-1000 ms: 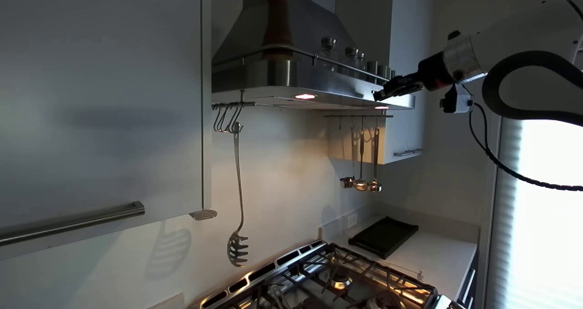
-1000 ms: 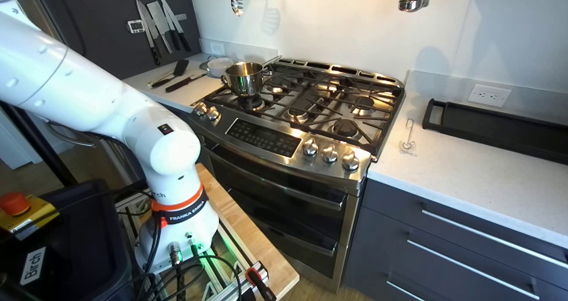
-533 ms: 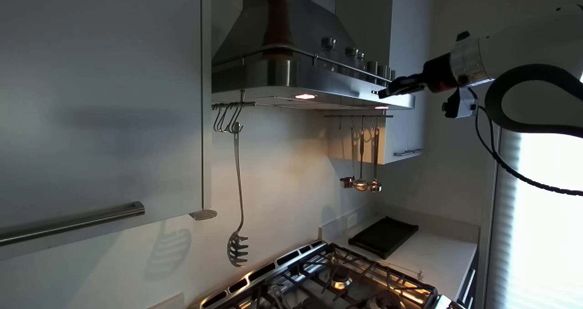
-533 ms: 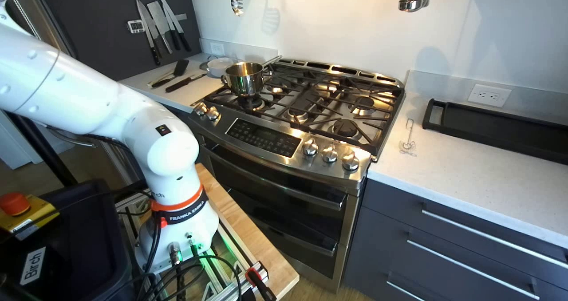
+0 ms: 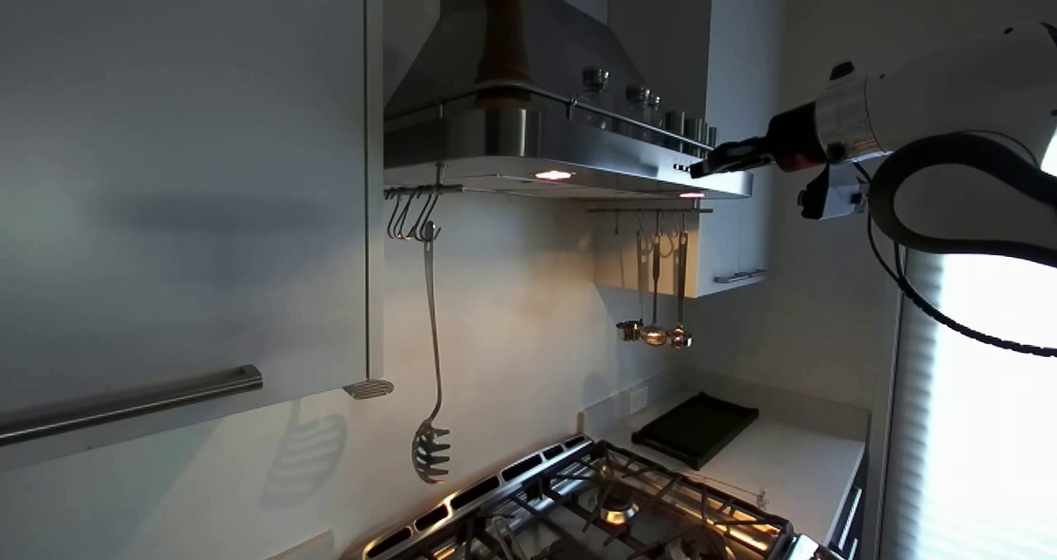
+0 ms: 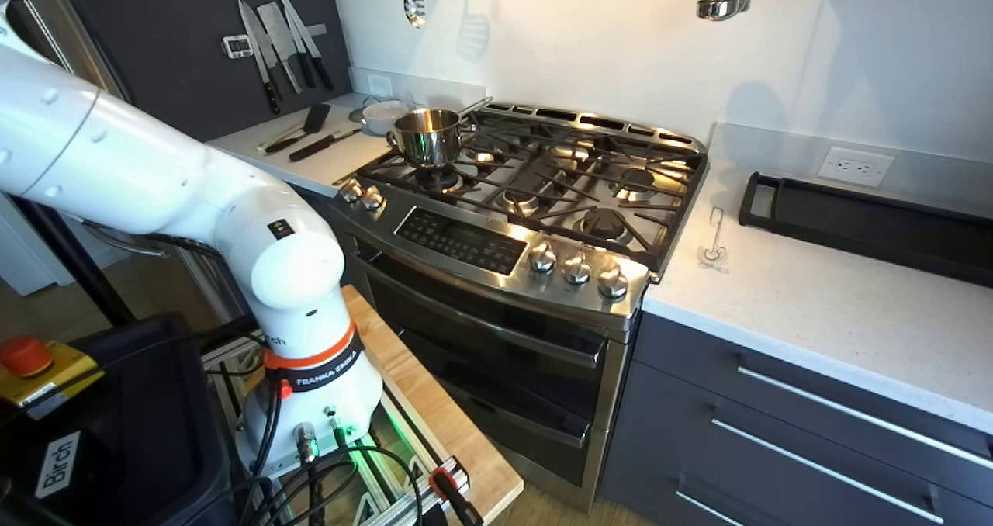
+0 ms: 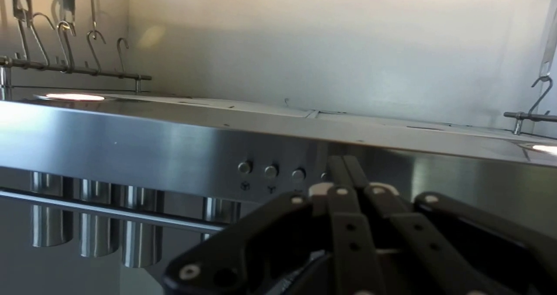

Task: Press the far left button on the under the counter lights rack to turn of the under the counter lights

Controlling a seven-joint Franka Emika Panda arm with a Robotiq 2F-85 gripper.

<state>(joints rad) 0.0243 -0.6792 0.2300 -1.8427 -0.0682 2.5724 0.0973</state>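
Note:
The range hood [image 5: 578, 143] carries a row of small round buttons [image 5: 680, 168] on its steel front band. In the wrist view, which stands upside down, three buttons show whole, one of them a silver button [image 7: 245, 167] at the row's end. A further button [image 7: 323, 176] is partly hidden behind my fingertips. My gripper [image 7: 346, 158] is shut and empty, its fingertips pressed together; it also shows in an exterior view [image 5: 695, 170] at the hood's front. I cannot tell whether it touches the band. The hood lights [image 5: 553, 175] are lit and show in the wrist view [image 7: 75, 97].
A rail [image 7: 109, 214] with steel canisters [image 7: 141, 225] runs along the hood's top edge. Ladles [image 5: 655, 333] hang below the hood. A wall cabinet [image 5: 735, 130] stands beside it. The stove [image 6: 535, 177] with a pot [image 6: 428, 138] is below.
In an exterior view my gripper has shifted slightly right along the hood's band, uncovering some of the buttons, and its tilt has levelled. The forearm has lowered. The lights stay lit.

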